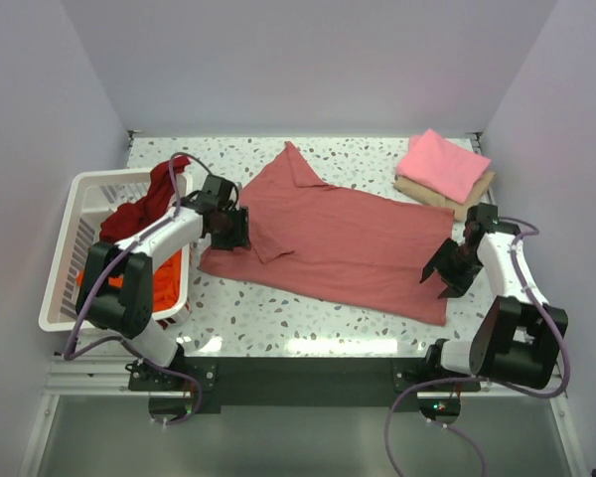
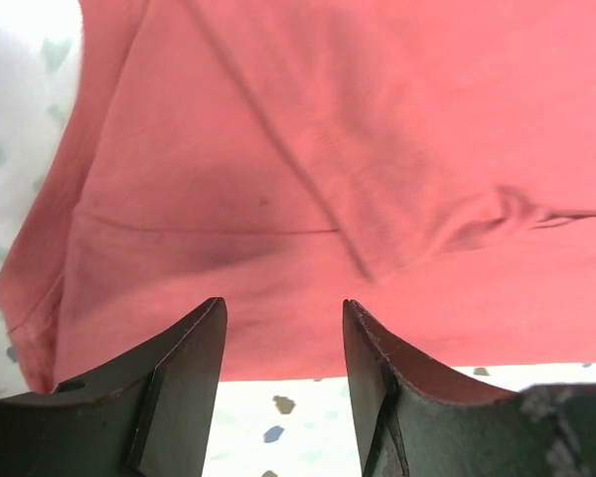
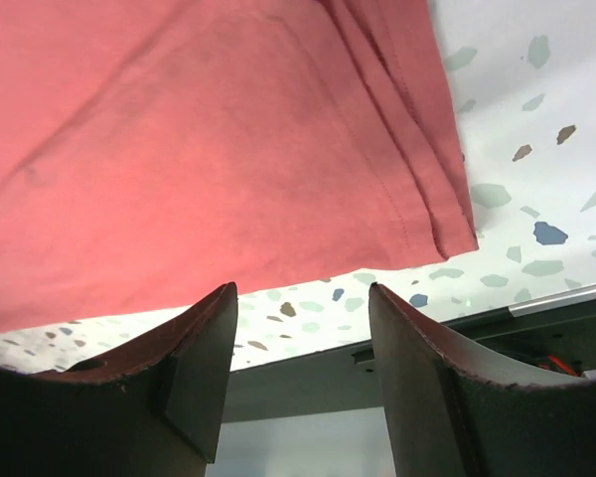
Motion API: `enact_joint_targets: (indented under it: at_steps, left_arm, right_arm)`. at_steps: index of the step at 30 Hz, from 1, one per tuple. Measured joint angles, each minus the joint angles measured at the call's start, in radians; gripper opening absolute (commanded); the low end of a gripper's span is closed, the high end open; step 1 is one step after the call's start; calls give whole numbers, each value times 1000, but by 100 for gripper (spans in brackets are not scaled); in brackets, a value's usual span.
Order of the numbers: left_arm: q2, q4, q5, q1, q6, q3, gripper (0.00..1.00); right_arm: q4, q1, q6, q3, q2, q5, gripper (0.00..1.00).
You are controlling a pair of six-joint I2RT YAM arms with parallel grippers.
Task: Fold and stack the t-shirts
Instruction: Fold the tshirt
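A dusty rose-red t-shirt (image 1: 348,238) lies spread across the middle of the table, one sleeve folded in over its left part. My left gripper (image 1: 242,229) hovers at the shirt's left edge, open, with nothing between its fingers; in the left wrist view the cloth (image 2: 328,149) lies just past the left gripper (image 2: 283,318). My right gripper (image 1: 434,283) is open at the shirt's right hem; the right wrist view shows the hem corner (image 3: 447,229) beyond the empty right gripper (image 3: 300,298). A folded bright pink t-shirt (image 1: 442,164) rests at the back right.
A white slatted basket (image 1: 65,248) stands at the left edge, holding a dark maroon t-shirt (image 1: 149,204) and an orange one (image 1: 164,278). Under the pink t-shirt lies a folded tan cloth (image 1: 477,199). The table's front edge runs close to the right gripper.
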Motion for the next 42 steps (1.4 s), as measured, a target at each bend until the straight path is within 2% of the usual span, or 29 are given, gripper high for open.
enact_joint_targets:
  at_steps: [5,13,17,25,33,37,41,42]
  left_arm:
    - [-1,3,3,-61,-28,26,55]
    - [46,3,-27,-201,-113,26,54]
    - [95,-2,-53,-208,-139,34,53]
    - [209,-6,-120,-209,-146,145,49]
    - [238,-13,-148,-220,-161,170,33]
    - [240,-24,-161,-231,-164,172,14]
    - [240,-36,-168,-248,-164,178,0]
    - [241,-40,-169,-252,-165,182,0]
  right_arm:
    - [-37,0,-9,72,-63,-5,60]
    - [-63,0,-48,142,-25,-35,60]
    - [-58,0,-70,168,-3,-53,60]
    - [-54,0,-89,168,-3,-91,60]
    - [-49,0,-95,167,0,-106,60]
    - [-47,0,-102,166,5,-108,60]
    - [-42,0,-106,158,9,-112,60]
    - [-42,0,-108,158,11,-113,60]
